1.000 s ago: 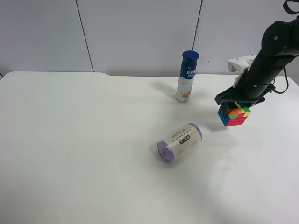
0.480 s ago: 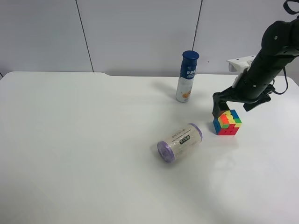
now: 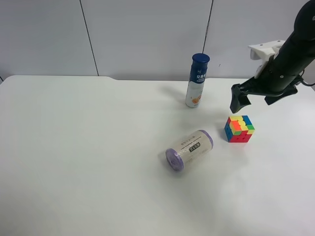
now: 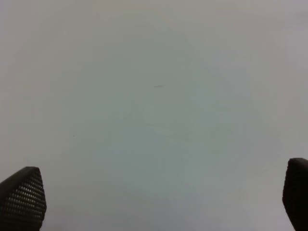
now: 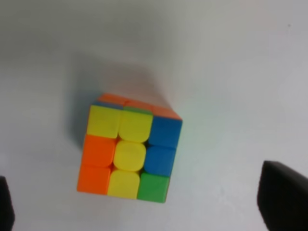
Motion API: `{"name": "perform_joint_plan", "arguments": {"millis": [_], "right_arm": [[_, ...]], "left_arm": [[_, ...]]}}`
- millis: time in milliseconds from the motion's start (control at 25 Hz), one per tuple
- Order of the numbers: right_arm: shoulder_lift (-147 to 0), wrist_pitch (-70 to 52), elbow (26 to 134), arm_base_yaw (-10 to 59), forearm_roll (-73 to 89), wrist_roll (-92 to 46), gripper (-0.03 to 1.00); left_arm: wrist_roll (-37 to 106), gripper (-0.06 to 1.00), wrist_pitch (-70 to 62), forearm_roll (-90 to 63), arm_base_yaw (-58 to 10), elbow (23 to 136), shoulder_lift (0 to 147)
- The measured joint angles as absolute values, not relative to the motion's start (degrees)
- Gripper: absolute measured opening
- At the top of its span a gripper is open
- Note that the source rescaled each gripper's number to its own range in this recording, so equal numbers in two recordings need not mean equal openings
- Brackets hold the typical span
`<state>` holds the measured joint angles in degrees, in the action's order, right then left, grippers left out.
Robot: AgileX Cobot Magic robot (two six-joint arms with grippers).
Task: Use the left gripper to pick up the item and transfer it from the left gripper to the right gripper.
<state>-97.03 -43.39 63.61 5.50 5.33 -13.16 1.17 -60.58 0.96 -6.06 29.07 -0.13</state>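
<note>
Right gripper (image 3: 256,98), the black arm with the white housing, hangs above the table (image 3: 74,162) with its fingers spread wide and nothing between them; the item (image 3: 239,129) sits on the tabletop just below, apart from the fingertips. Its wrist camera looks straight down on the cube's yellow, orange, blue and green top. Left gripper (image 4: 154,202) is likewise spread wide and empty over bare white surface, and does not show in the exterior high view. Judging by this, the handover looks finished and the cube set down, with little or nothing left to do. Of the containers, the blue-capped white bottle (image 3: 197,81) stands upright and closed behind the cube, and the purple-ended roll (image 3: 189,149) lies on its side nearer the middle; what either holds cannot be told
</note>
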Motion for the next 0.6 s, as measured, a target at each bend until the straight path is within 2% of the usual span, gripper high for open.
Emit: {"name": "perform_joint_plan", "arguments": {"millis": [600], "right_arm": [[-72.2,-61.3,63.6,5.5,5.3,-9.8,1.0]], "left_arm": [[1.2,1.0,-60.6,1.0,-6.1,29.1,-0.1]]}}
